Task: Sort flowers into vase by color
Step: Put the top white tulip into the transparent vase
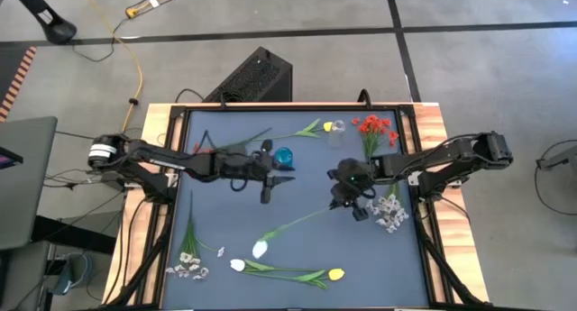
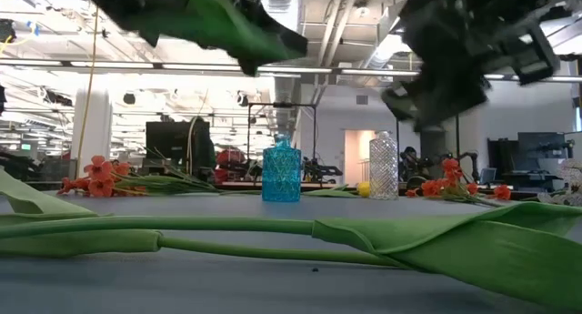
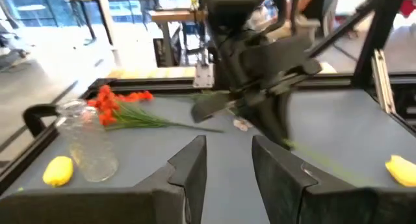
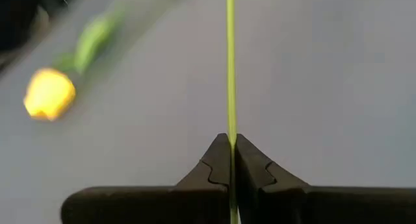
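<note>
My right gripper (image 1: 347,201), right of the table's middle, is shut on the thin green stem of a white tulip (image 1: 260,249), whose blossom lies toward the near left. My left gripper (image 3: 227,146) stands open and holds nothing, just near of the blue vase (image 1: 284,156), pointing roughly level toward the right arm (image 3: 260,74). A clear vase (image 1: 338,128) stands at the far middle, with a yellow tulip (image 1: 315,128) lying beside it. Red flowers (image 1: 374,131) lie far right. White-pink sprays (image 1: 389,212) lie under the right arm. My right gripper pinches the white tulip's stem (image 4: 230,143) between its two fingers, which point along the thin stem. From the hold the stem runs straight out toward the blossom. I cannot tell whether the blossom end rests on the table.
At the near edge lie a second white tulip (image 1: 236,265) and a yellow tulip (image 1: 335,275); their leaves fill the low view's foreground. Another white-pink spray (image 1: 189,261) lies near left. More red blossoms (image 2: 100,177) lie far left. A raised frame (image 1: 180,122) rims the table.
</note>
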Tool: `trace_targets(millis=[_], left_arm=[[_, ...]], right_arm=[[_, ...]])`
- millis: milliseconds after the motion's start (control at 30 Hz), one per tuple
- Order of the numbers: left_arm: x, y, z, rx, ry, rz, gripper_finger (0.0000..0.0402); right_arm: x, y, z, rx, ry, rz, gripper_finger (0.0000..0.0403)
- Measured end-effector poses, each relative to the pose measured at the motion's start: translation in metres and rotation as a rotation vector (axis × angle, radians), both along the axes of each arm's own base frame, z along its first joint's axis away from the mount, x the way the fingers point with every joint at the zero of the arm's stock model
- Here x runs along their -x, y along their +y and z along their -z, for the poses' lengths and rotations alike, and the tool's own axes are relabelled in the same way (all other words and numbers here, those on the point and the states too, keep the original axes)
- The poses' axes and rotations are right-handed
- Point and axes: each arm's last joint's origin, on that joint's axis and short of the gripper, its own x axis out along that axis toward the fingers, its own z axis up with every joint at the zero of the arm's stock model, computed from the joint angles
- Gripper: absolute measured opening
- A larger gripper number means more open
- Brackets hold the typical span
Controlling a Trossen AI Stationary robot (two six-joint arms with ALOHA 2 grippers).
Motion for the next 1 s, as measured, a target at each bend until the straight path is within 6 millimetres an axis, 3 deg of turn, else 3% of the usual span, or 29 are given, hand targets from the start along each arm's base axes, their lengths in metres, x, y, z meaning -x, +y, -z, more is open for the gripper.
trace_targets(millis=[200,333,667,833,1000], left_arm=[[0.003,-0.004,0.012,0.006,-0.062,0.060,0.0112],[0.000,-0.014,0.009,-0.058,-0.096,0.109,0.0112],[0.001,-0.028,-0.007,-0.176,-0.256,0.125,0.0112],[0.001,-0.029,-0.006,-0.170,-0.249,0.127,0.0112],[0.001,-0.025,0.002,-0.175,-0.139,-0.001,0.0112]], right_arm=[[-0.020,-0.013,-0.029,-0.118,-0.364,-0.065,0.0029],[-0.029,-0.019,-0.037,-0.171,-0.482,-0.027,0.0032],[-0.053,-0.028,-0.022,-0.277,-0.585,0.115,0.0031],[-0.057,-0.030,-0.019,-0.294,-0.615,0.117,0.0027],[-0.055,-0.030,-0.024,-0.300,-0.629,0.103,0.0031]])
